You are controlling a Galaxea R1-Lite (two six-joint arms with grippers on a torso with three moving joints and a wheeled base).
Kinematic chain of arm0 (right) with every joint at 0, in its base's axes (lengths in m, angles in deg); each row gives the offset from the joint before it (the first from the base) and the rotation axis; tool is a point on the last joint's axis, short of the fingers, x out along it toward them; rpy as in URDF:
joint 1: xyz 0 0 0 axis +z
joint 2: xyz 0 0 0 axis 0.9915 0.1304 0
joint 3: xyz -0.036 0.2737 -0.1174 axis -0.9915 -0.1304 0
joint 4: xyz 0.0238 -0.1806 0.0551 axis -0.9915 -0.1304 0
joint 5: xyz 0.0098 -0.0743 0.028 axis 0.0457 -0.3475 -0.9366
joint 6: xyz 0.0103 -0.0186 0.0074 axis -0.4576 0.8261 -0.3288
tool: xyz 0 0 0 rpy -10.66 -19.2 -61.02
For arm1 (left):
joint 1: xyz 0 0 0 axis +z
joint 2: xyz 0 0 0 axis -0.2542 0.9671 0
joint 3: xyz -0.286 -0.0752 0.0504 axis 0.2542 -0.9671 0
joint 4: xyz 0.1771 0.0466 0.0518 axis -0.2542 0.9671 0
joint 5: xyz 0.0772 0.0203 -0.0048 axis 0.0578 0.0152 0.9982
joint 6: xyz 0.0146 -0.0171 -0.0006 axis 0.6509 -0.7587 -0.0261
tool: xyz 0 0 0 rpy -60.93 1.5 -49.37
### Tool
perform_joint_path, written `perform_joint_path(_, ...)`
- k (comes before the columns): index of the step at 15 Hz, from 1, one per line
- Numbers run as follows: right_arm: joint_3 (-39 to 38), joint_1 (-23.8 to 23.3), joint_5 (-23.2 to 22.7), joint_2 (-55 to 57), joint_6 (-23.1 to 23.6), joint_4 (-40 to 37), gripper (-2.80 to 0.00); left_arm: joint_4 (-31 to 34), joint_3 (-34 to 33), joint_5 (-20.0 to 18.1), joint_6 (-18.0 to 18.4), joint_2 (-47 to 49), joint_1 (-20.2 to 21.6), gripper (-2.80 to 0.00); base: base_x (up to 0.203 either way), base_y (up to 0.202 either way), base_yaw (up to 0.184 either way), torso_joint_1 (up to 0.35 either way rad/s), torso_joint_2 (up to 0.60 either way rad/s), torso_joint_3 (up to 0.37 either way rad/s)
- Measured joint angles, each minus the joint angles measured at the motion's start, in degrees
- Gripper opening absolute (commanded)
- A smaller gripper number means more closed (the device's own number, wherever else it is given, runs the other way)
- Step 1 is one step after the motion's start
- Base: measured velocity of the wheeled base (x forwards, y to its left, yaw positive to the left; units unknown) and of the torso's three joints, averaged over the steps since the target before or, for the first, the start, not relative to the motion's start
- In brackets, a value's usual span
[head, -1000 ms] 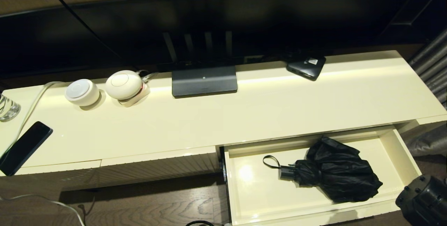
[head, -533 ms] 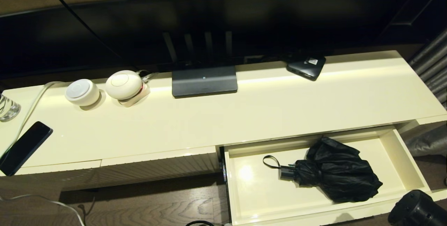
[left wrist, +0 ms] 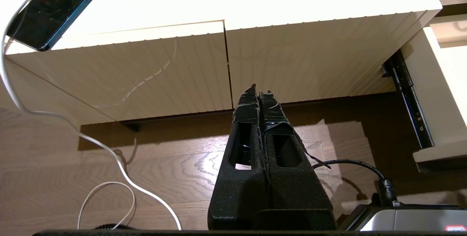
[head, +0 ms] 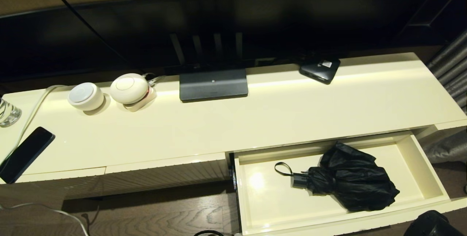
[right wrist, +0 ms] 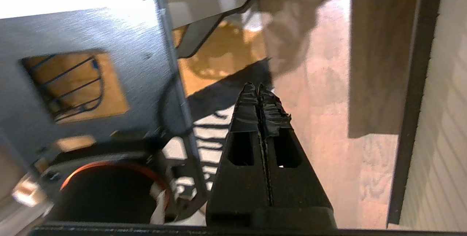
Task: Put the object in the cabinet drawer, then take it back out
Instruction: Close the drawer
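The object, a black compact umbrella [head: 352, 185], lies inside the open cabinet drawer [head: 427, 166]. Its handle and wrist loop point toward the drawer's left end. No gripper touches it. Of my right arm [head: 432, 224], only a dark part shows, low at the bottom right corner in front of the drawer. In the right wrist view my right gripper [right wrist: 257, 87] is shut and empty, pointing at the wooden floor. My left gripper [left wrist: 258, 89] is shut and empty too, held low in front of the ribbed cream panel [left wrist: 146, 72]. The drawer's side [left wrist: 434, 93] shows off to one edge of that view.
On the cabinet top are a black phone [head: 25, 154], two white round devices [head: 85, 96], a dark screen base [head: 213, 84], a small black box [head: 320, 69] and a glass [head: 7, 112]. A white cable [left wrist: 109, 163] trails across the floor.
My right arm has dropped lower and back toward the bottom right corner, uncovering the drawer's front right corner. The umbrella has not moved.
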Motion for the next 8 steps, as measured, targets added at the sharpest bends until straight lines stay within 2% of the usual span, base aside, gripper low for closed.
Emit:
perform_joint_path(2, -2.21, 0.0, 1.25, 0.73, 0.32, 5.16, -2.8, 0.02, 0.0, 0.0, -0.02, 0.0, 0.0, -2.8, 0.0, 0.0, 0.0, 0.0, 0.0, 0.0)
perform_joint_path(5, -5.05, 0.0, 5.68, 1.99, 0.38, 14.09, -2.8, 0.02, 0.0, 0.0, 0.01, 0.0, 0.0, -2.8, 0.0, 0.0, 0.0, 0.0, 0.0, 0.0)
perform_joint_path(8, -5.59, 0.0, 8.92, 3.28, 0.42, 18.74, -2.8, -0.02, 0.0, 0.0, 0.0, 0.0, 0.0, -2.8, 0.0, 0.0, 0.0, 0.0, 0.0, 0.0)
